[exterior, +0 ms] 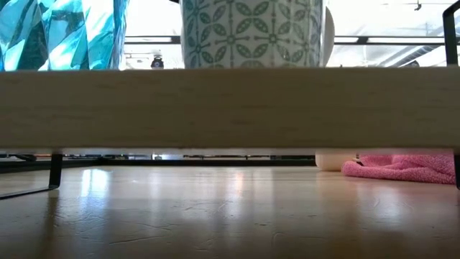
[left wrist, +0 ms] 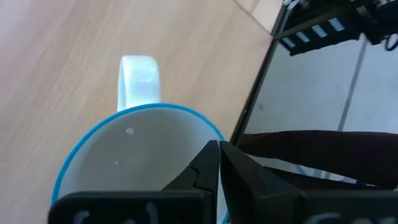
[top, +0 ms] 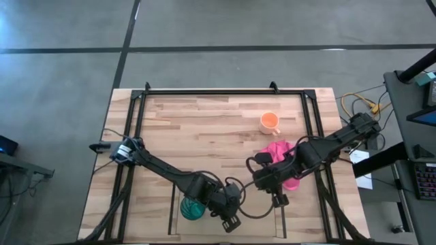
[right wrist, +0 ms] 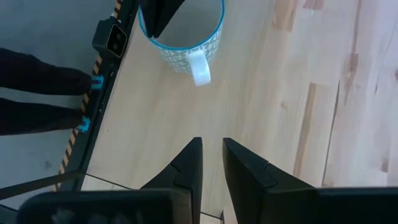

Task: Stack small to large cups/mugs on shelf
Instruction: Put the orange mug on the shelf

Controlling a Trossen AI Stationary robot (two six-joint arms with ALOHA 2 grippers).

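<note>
Two cups stand on the shelf [exterior: 230, 108] at the table's near edge: teal tumbler [top: 192, 208] at its left end, white patterned mug [exterior: 251, 32] beside it. Left gripper [left wrist: 219, 177] sits at the mug's [left wrist: 134, 158] blue rim, fingers nearly together; whether they pinch the wall cannot be told. Right gripper [right wrist: 211, 165] hovers near the mug [right wrist: 185, 38], handle toward it, jaws slightly spread, holding nothing. Orange mug [top: 270, 122] stands well apart on the table [top: 204, 136], beyond the pink cloth [top: 281, 153] under the right arm.
</note>
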